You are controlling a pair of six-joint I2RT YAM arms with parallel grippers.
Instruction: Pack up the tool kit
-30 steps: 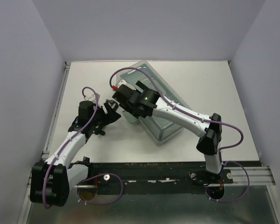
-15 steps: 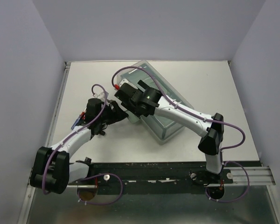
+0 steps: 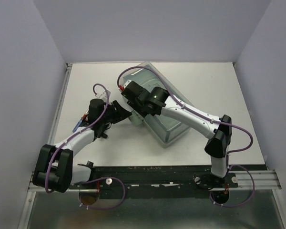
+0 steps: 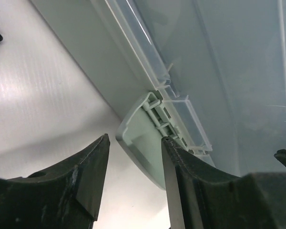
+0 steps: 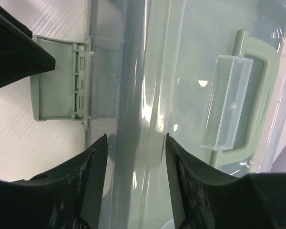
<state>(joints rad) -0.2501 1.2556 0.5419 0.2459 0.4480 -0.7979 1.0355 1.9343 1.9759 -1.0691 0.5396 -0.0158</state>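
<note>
Your left gripper [image 4: 134,139], jaws parted, straddles the toolbox [image 3: 170,128] latch [image 4: 143,155] straight ahead; your right gripper [image 5: 136,136], likewise parted, straddles the lid rim [image 5: 133,71].

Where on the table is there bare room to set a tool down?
Bare table between the tool kit and the right wall, and the near strip between kit and front rail. Crowded at the kit's latch, where the left arm and right arm meet.

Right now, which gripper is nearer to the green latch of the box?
Left. The left gripper has the latch lined up between its fingers. The right gripper is over the lid, with the latch off to one side.
</note>
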